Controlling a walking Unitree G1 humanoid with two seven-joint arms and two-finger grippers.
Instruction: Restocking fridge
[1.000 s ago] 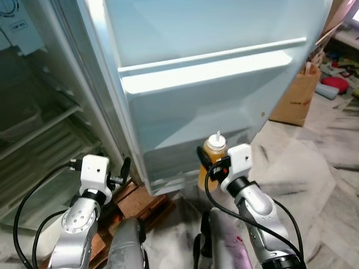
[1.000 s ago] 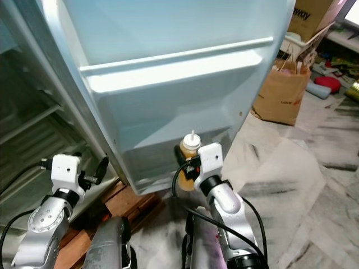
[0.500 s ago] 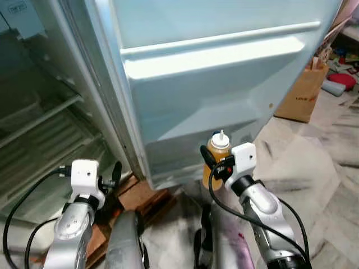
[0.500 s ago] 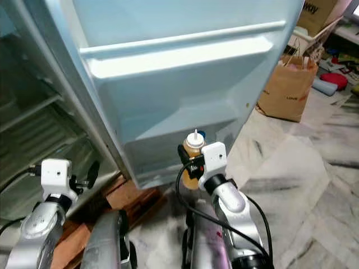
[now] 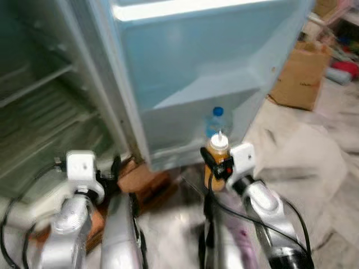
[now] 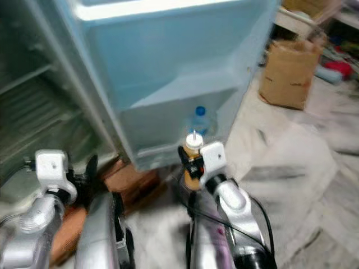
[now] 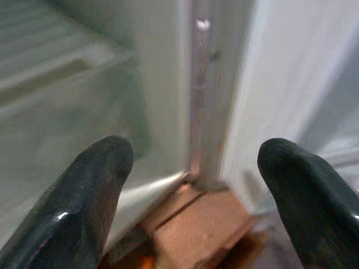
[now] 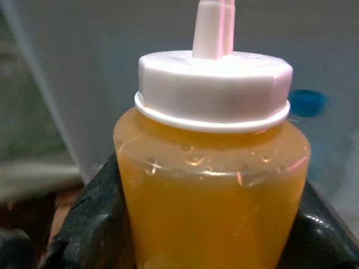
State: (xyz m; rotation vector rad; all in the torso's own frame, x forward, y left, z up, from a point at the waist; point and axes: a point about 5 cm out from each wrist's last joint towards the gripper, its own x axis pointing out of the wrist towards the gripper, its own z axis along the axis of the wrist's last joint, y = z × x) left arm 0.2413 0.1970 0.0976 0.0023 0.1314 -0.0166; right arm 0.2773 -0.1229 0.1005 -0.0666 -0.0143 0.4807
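Note:
An orange squeeze bottle (image 5: 215,162) with a white nozzle cap is held upright by my right gripper (image 5: 215,169), which is shut on it just in front of the open fridge door (image 5: 202,67). In the right wrist view the bottle (image 8: 213,185) sits between the two black fingers (image 8: 84,224). A water bottle with a blue cap (image 5: 217,119) stands in the door's bottom shelf, right behind the orange bottle. My left gripper (image 5: 116,171) is low at the left, near the fridge's hinge edge; its fingers (image 7: 84,196) are open with nothing between them.
The fridge interior with wire shelves (image 5: 39,95) lies to the left. Brown wooden blocks (image 5: 137,179) sit under the fridge. A brown paper bag (image 5: 300,75) and clutter stand at the right on the marble floor (image 5: 314,162).
The view has tilted down and blurred, so the door shelves shifted upward. The blue-capped water bottle in the door's bottom shelf has come into view. The right gripper still holds the orange bottle.

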